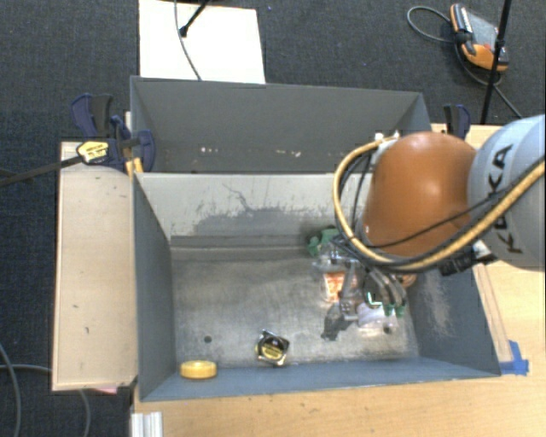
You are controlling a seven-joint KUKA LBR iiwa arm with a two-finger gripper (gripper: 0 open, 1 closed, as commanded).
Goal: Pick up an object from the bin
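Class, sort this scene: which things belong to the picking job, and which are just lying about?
Job: gripper; grey bin; small heap of green, orange and clear pieces beneath it.
Lying about: yellow disc; small black-and-yellow object, both apart from the gripper.

- I see dark, speckled carpet [51,51] at the left and top of my work area.
- A thin black cable [411,12] loops across it at top right.
- An orange-and-black device [479,44] lies beside that loop.
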